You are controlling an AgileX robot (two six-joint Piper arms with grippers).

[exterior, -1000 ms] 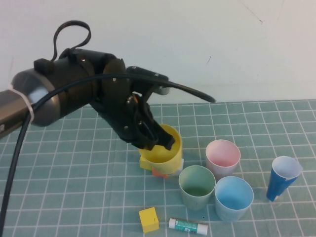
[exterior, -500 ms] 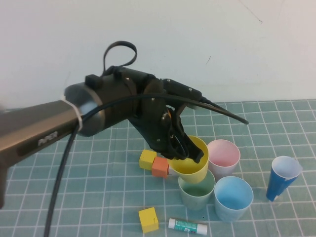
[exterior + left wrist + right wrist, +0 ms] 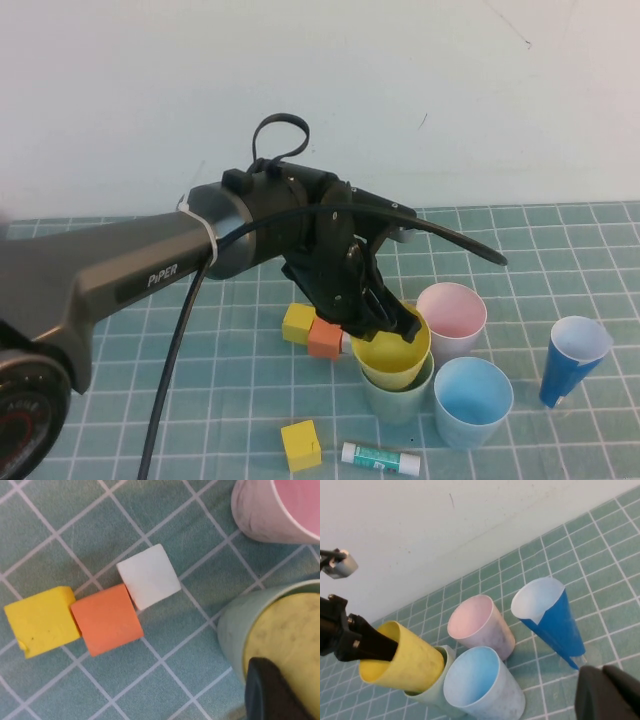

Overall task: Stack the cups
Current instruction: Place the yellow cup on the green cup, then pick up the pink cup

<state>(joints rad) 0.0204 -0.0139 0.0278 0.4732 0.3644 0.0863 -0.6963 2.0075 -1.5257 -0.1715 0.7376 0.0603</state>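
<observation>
The black left arm reached from the frame's left to centre, its left tool (image 3: pixel 398 322) pinched narrow; the right tool (image 3: pixel 607 692) stayed shut, lower right.

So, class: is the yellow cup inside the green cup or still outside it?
Inside: the yellow cup, tilted, sits partly in the green cup; the left pincer grips its rim.

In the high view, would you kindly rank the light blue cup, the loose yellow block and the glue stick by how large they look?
1. Light blue cup, clearly largest.
2. Yellow block and glue stick: too alike to rank; the stick is longer, the block bulkier.
All three sit near the front, so nearness hardly skews this.
</observation>
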